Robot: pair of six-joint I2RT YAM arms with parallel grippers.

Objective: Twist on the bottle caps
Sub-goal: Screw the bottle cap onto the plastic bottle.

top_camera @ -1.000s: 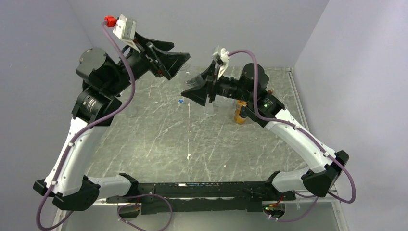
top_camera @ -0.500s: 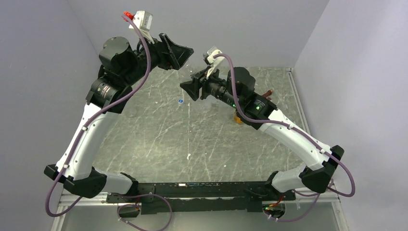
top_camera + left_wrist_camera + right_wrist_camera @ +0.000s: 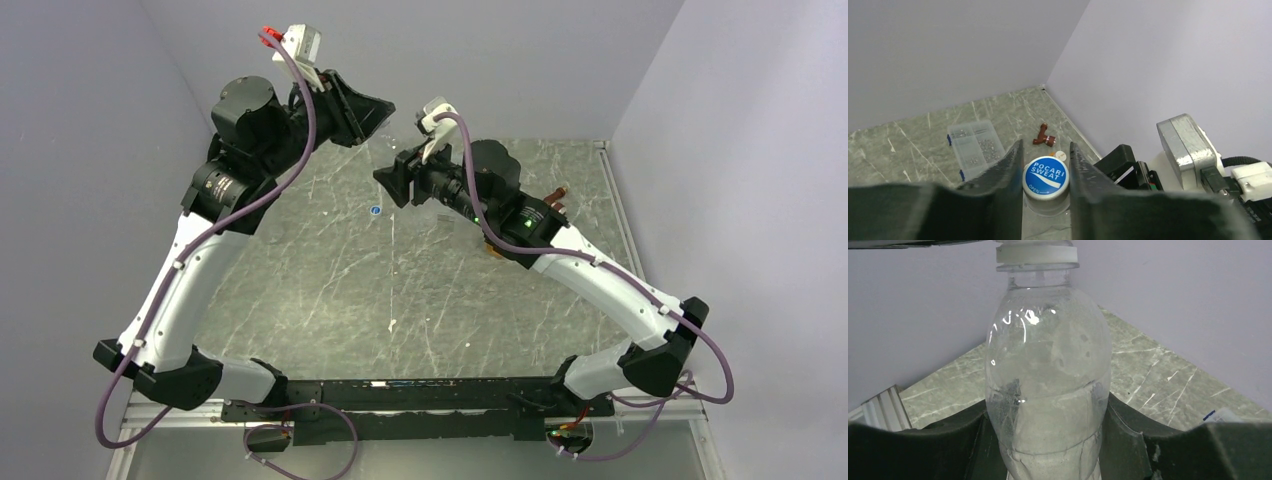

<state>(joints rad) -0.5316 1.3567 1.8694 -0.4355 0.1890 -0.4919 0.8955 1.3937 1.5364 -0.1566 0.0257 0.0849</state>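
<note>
Bottle (image 3: 1048, 390) clamped in right end effector (image 3: 1049, 452) points at left end effector (image 3: 1045, 159) — pinching cap (image 3: 1045, 176).

Bottle (image 3: 1048, 390): clear plastic, glossy, fogged inside. Cap (image 3: 1045, 178): white plastic, blue printed top. Jaws: matt black. Desk (image 3: 330, 290): grey marbled, low sheen, scratched.

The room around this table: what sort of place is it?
Probably a robotics lab test bench: a left arm and right arm bolted to a marble-patterned table, bare walls closing it in, the right holding a clear bottle, the left its white cap.
</note>
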